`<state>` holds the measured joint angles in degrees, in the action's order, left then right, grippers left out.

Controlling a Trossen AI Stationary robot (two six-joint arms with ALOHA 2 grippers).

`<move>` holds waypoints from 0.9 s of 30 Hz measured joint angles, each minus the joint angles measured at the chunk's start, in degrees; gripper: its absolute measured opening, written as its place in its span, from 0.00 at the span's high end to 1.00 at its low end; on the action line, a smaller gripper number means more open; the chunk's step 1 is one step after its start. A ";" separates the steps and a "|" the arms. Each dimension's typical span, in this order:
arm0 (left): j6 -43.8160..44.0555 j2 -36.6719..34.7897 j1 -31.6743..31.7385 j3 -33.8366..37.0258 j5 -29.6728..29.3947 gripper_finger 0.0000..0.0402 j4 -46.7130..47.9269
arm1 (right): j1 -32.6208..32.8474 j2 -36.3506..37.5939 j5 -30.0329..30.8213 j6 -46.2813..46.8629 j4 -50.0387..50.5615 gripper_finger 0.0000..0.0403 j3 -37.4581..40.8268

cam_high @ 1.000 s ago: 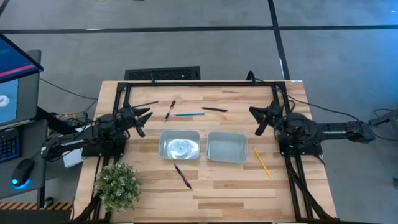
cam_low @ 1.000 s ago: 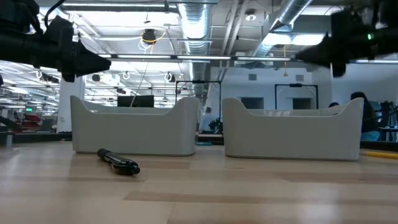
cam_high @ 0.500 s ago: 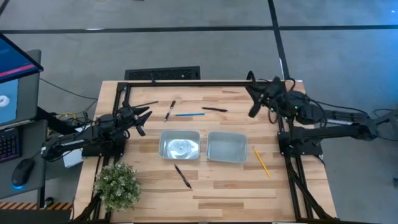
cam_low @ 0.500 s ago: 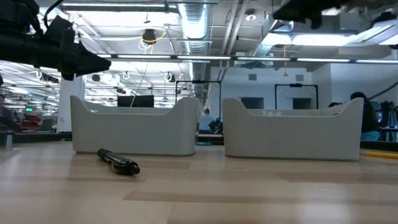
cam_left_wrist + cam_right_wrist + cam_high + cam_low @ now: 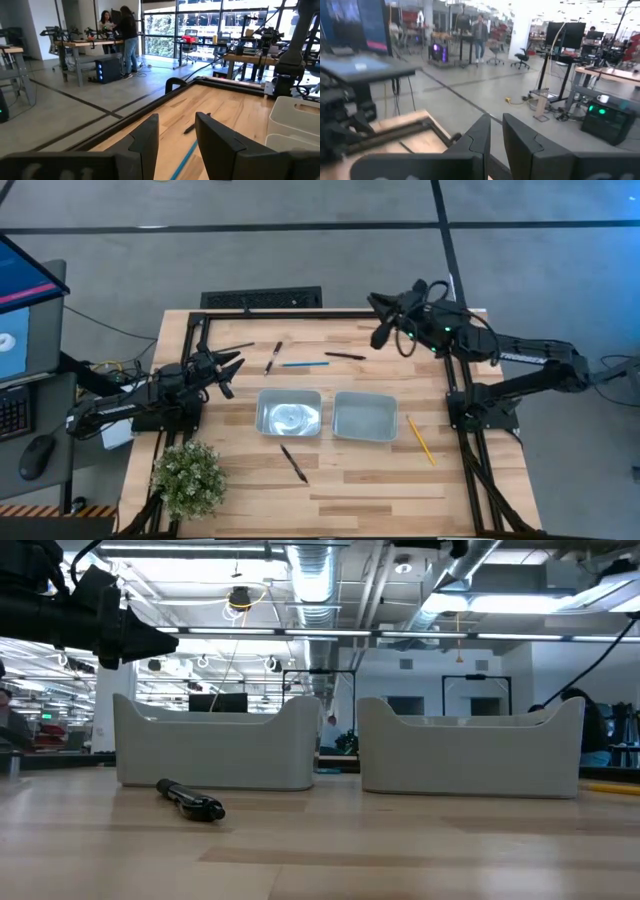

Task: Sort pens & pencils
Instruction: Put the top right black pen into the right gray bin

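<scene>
Black pens lie on the wooden table: two at the far side (image 5: 273, 358) (image 5: 344, 356) and one near the front (image 5: 293, 463), which the low view shows as well (image 5: 190, 800). A light blue pencil (image 5: 305, 364) lies between the two far pens, and a yellow pencil (image 5: 421, 440) lies right of the trays. My left gripper (image 5: 232, 373) hovers open at the left, pointing level toward the far pens, nothing between its fingers (image 5: 176, 145). My right gripper (image 5: 379, 322) is slightly open and raised high over the table's far right part, holding nothing (image 5: 496, 140).
Two pale trays (image 5: 290, 413) (image 5: 364, 416) stand side by side mid-table. A potted plant (image 5: 187, 476) sits at the near left corner. A black frame (image 5: 320, 313) runs along the far edge and down both sides. People stand in the room beyond.
My right gripper has risen well above the table and swung toward the far edge and the left, from beside the right tray to above the far right part; it has left the low view through the top. It stays slightly open.
</scene>
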<state>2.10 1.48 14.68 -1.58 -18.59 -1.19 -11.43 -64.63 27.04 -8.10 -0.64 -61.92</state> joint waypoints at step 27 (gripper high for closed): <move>0.12 0.00 0.00 -0.02 -0.05 0.70 0.00 | -7.22 -15.91 -3.20 6.64 35.31 0.27 -10.44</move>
<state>2.22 1.48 14.68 -1.61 -18.64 -1.19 -18.65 -80.54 23.83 -1.46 34.67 -72.36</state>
